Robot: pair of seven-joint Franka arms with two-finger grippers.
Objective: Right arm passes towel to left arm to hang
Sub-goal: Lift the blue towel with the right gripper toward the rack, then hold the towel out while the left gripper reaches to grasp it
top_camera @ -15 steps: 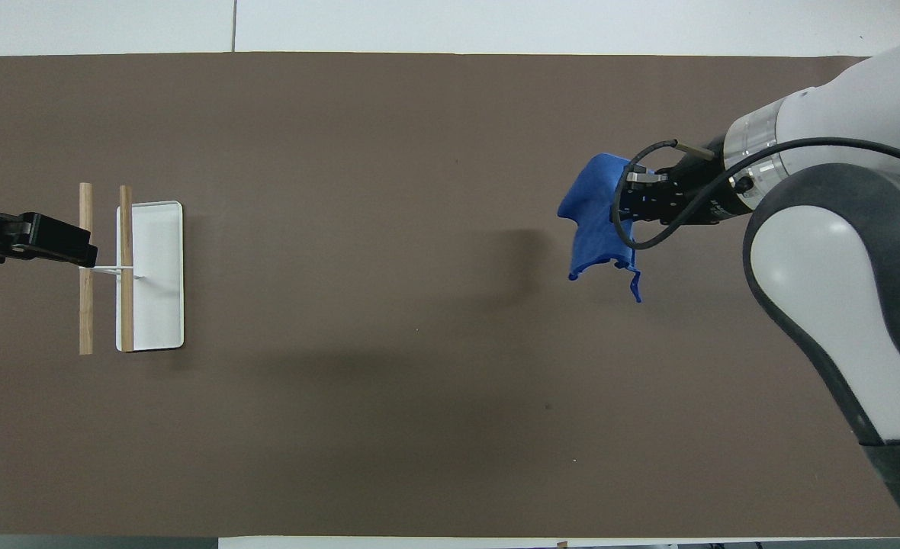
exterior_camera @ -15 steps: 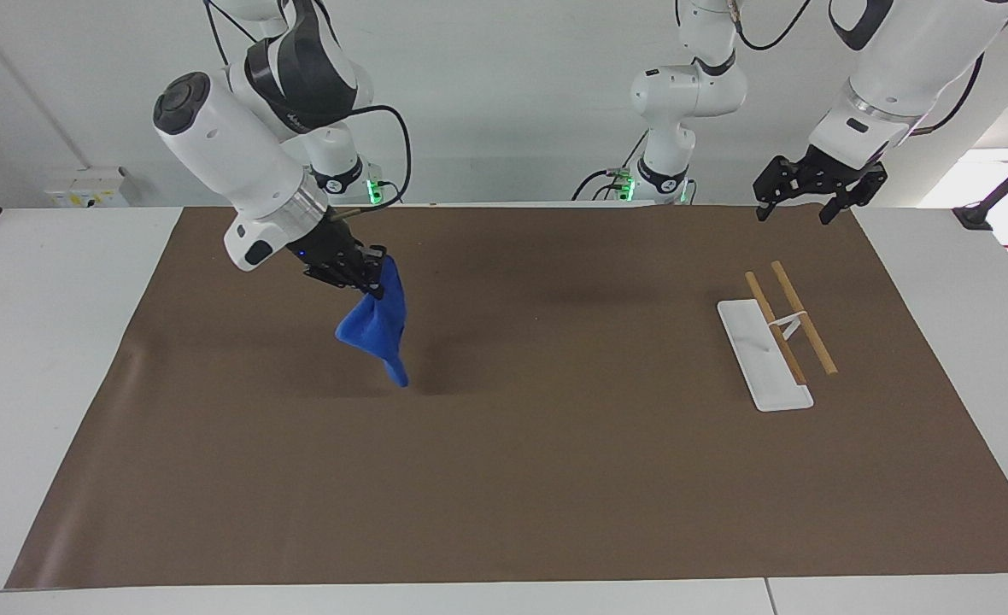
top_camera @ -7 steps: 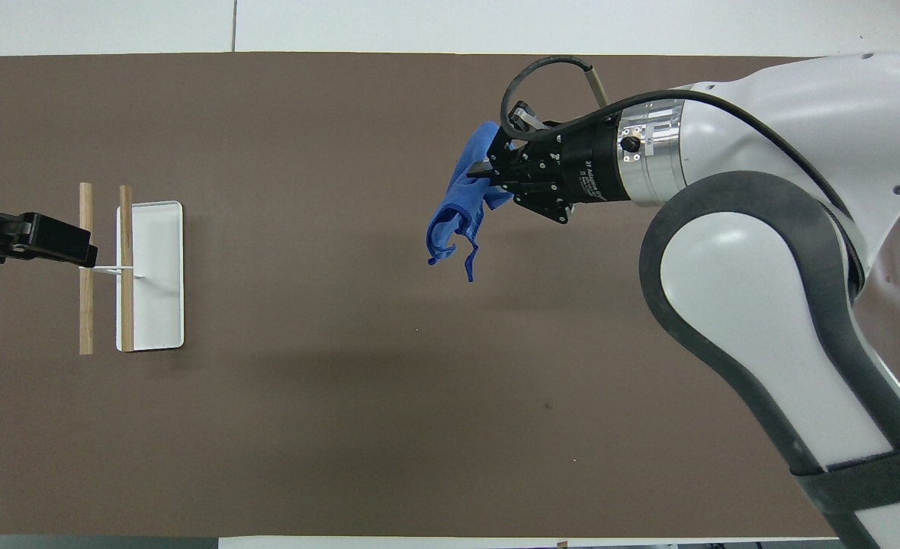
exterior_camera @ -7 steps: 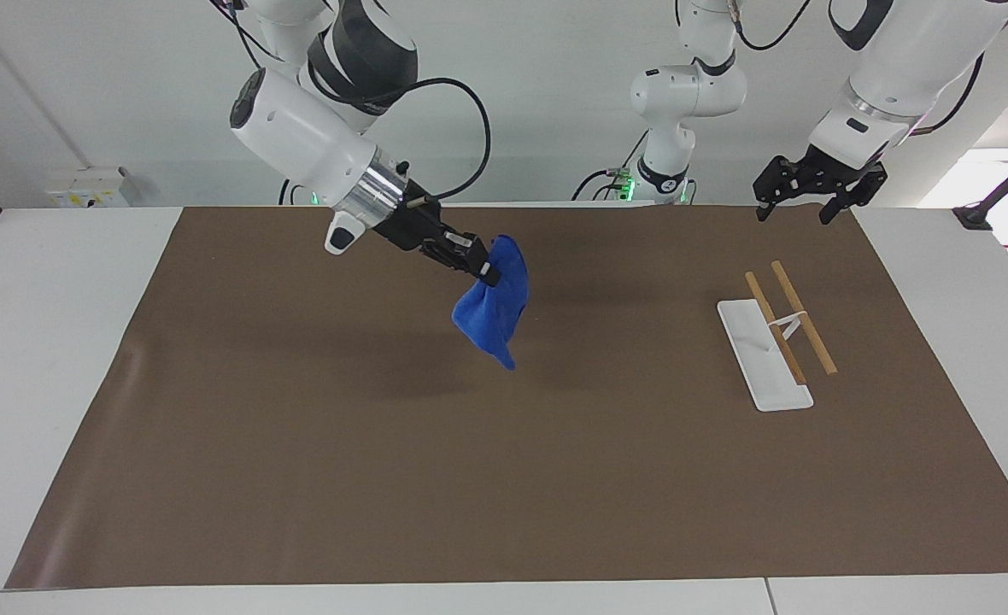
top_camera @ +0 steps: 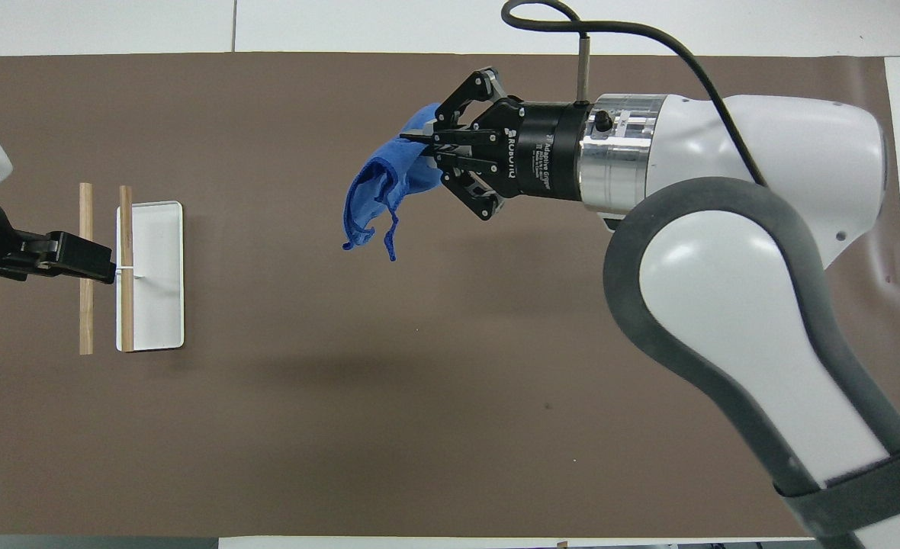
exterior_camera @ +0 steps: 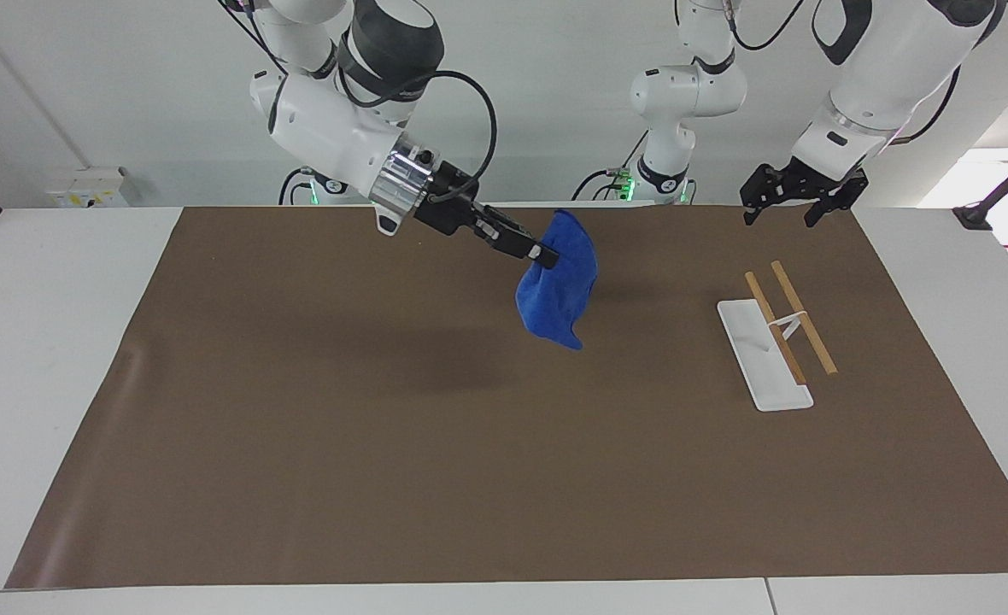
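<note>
The right arm (exterior_camera: 333, 128) comes in from its own end of the tabletop (exterior_camera: 60, 359) and now reaches toward the middle of the brown mat (exterior_camera: 384, 478). A second ago it was low over its own half, and it has since swung up and inward. Its right gripper (exterior_camera: 543, 255) has its jaws clamped on a top corner of the towel (exterior_camera: 559, 290). The towel hangs free in the air above the mat's middle, nearer the edge farthest from the robots, and touches nothing below; it has travelled a good way toward the left arm's end.

That puts the towel about where a handover could happen, I judge.

Further along stands the rack (exterior_camera: 773, 342), a white base with two wooden rails, near the left arm's end of the mat, untouched.

Above that rack hangs the left gripper (exterior_camera: 793, 192), jaws apart and empty. It has shifted only slightly, so the pass is not yet begun, and the left arm (exterior_camera: 880, 77) must next reach inward.
</note>
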